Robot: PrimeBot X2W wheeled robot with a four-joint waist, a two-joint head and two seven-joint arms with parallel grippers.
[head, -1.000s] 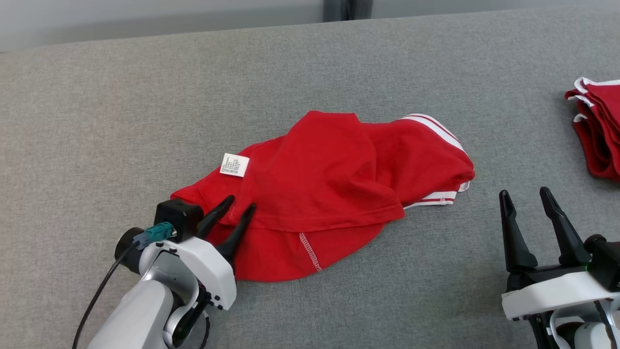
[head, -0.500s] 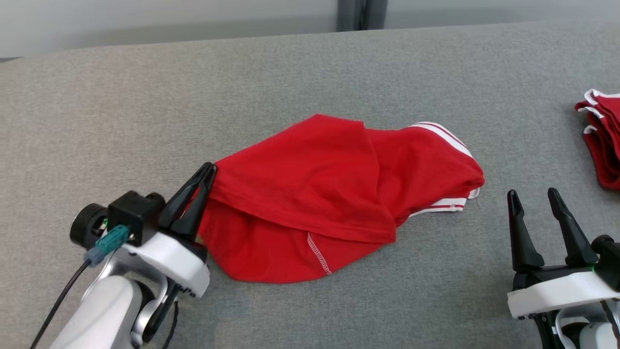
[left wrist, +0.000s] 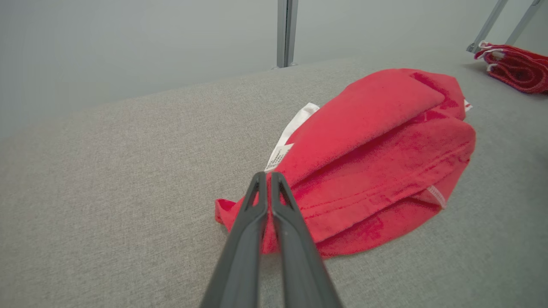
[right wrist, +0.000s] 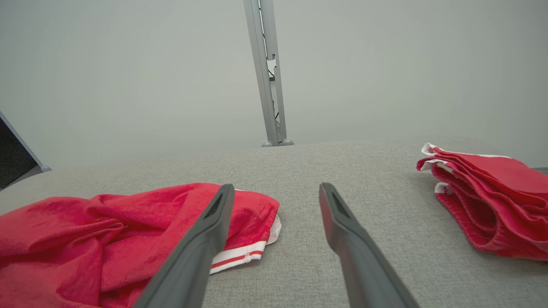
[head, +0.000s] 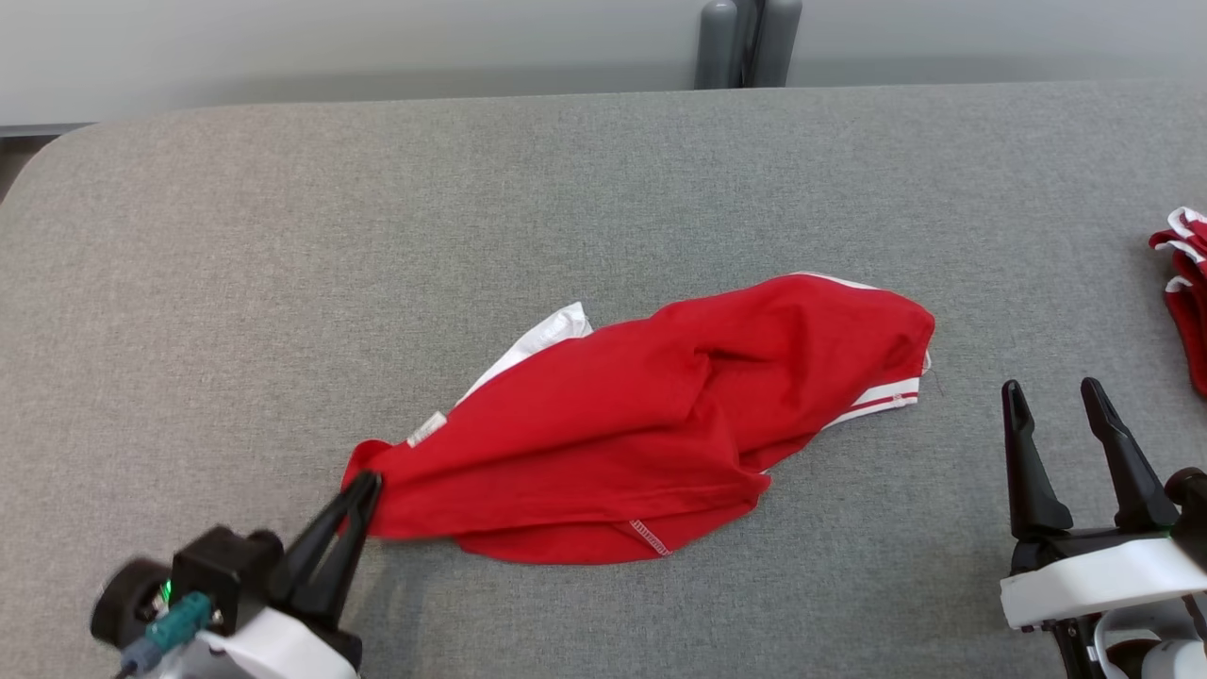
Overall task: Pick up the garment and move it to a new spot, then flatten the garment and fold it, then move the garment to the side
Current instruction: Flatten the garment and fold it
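Observation:
The garment [head: 651, 420] is a crumpled red piece with white striped trim, lying stretched across the middle of the grey surface; it is also in the left wrist view [left wrist: 376, 149] and the right wrist view [right wrist: 107, 231]. My left gripper [head: 366, 483] is shut on the garment's near-left corner, and its fingers [left wrist: 265, 201] press together on the red cloth. A white label [left wrist: 278, 157] shows just beyond the tips. My right gripper [head: 1051, 391] stands open at the lower right, a little right of the garment, with nothing between its fingers [right wrist: 214, 222].
A folded stack of red garments with white trim [head: 1183, 292] lies at the right edge [right wrist: 488, 196]. The grey padded surface [head: 283, 236] has a rounded far-left corner. A grey post [head: 750, 42] stands behind its far edge.
My left gripper closed on the garment's left corner and pulled it toward the near left, stretching the cloth out. The head camera also shifted. The right gripper stayed open.

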